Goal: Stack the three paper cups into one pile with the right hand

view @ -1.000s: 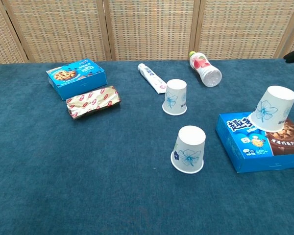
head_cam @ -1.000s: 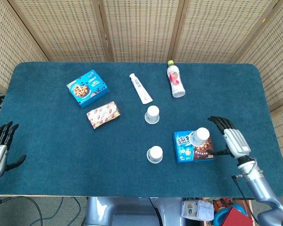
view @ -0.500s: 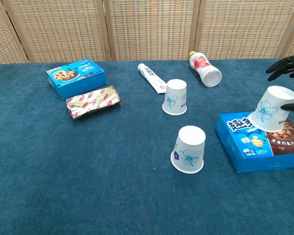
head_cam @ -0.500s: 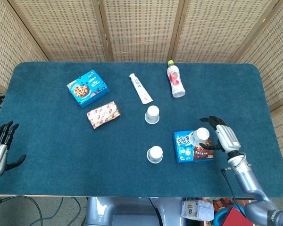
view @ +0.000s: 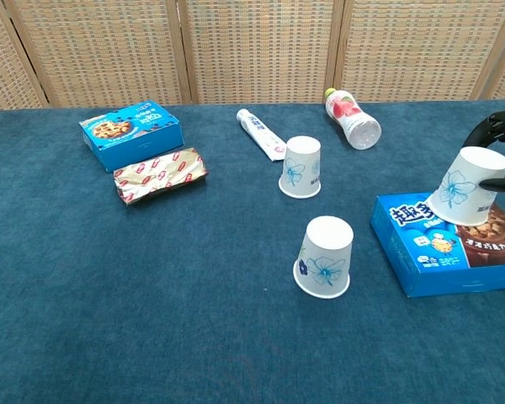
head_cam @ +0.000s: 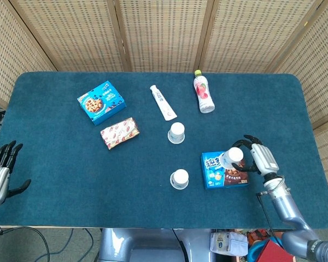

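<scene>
Cup on the box (head_cam: 231,157) stands upside down at the lower right of the head view, on a blue snack box (head_cam: 214,171), its long axis leaning a little toward frame right. The right hand (head_cam: 261,158) sits just to its right, fingers curved around the closed top; whether they actually grip it I cannot tell, since the chest view cuts the hand at the edge. The other two cups (head_cam: 176,132) (head_cam: 180,178) stand well left. The left hand (head_cam: 1,169), fingers apart, is far off.
</scene>
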You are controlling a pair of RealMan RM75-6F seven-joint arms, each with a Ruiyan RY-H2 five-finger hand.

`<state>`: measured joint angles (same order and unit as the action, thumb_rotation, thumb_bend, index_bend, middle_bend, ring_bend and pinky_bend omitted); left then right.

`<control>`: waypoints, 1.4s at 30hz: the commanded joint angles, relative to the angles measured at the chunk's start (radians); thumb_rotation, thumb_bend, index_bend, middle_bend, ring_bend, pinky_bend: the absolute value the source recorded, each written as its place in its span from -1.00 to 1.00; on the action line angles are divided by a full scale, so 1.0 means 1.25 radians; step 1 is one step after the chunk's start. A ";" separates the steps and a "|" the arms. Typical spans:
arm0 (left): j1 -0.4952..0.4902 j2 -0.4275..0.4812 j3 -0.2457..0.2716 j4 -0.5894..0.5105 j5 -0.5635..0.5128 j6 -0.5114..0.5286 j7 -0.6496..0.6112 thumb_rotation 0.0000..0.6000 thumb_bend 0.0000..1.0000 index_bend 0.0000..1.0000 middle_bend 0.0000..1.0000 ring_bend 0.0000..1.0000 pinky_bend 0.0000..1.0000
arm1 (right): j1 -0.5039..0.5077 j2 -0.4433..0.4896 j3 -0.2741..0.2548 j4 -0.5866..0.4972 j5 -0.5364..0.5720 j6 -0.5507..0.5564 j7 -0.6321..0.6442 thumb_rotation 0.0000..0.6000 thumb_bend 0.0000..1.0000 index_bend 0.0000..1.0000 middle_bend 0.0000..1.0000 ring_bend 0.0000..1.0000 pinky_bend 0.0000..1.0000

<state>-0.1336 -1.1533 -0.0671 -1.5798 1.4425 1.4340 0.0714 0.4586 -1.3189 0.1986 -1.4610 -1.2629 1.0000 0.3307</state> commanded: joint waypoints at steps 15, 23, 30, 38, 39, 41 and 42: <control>-0.006 0.001 -0.002 0.001 -0.012 -0.014 -0.002 1.00 -0.50 -1.00 -1.00 -1.00 -1.00 | 0.044 0.041 0.058 -0.098 -0.021 0.026 -0.038 1.00 -0.19 -0.12 -0.03 -0.70 -0.70; -0.015 0.011 -0.016 0.008 -0.043 -0.038 -0.036 1.00 -0.50 -1.00 -1.00 -1.00 -1.00 | 0.174 -0.008 0.130 -0.132 0.118 -0.039 -0.248 1.00 -0.18 -0.12 -0.03 -0.70 -0.70; -0.020 0.017 -0.021 0.012 -0.052 -0.049 -0.051 1.00 -0.50 -1.00 -1.00 -1.00 -1.00 | 0.273 -0.097 0.150 -0.059 0.226 -0.067 -0.373 1.00 -0.18 -0.12 -0.03 -0.70 -0.70; -0.025 0.015 -0.022 0.014 -0.063 -0.061 -0.044 1.00 -0.50 -1.00 -1.00 -1.00 -1.00 | 0.335 -0.157 0.171 0.000 0.308 -0.086 -0.406 1.00 -0.18 -0.12 -0.03 -0.70 -0.70; -0.026 0.015 -0.022 0.014 -0.065 -0.065 -0.044 1.00 -0.50 -1.00 -1.00 -1.00 -1.00 | 0.341 -0.162 0.173 0.008 0.317 -0.089 -0.408 1.00 -0.18 -0.12 -0.03 -0.70 -0.70; -0.029 0.015 -0.023 0.015 -0.071 -0.071 -0.045 1.00 -0.50 -1.00 -1.00 -1.00 -1.00 | 0.353 -0.171 0.178 0.026 0.335 -0.092 -0.413 1.00 -0.18 -0.12 -0.03 -0.70 -0.70; -0.029 0.015 -0.023 0.015 -0.073 -0.073 -0.044 1.00 -0.50 -1.00 -1.00 -1.00 -1.00 | 0.358 -0.175 0.181 0.033 0.342 -0.093 -0.414 1.00 -0.18 -0.12 -0.03 -0.70 -0.70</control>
<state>-0.1692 -1.1344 -0.0958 -1.5617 1.3527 1.3447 0.0154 0.8987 -1.5289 0.4184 -1.4302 -0.8459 0.8881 -0.1818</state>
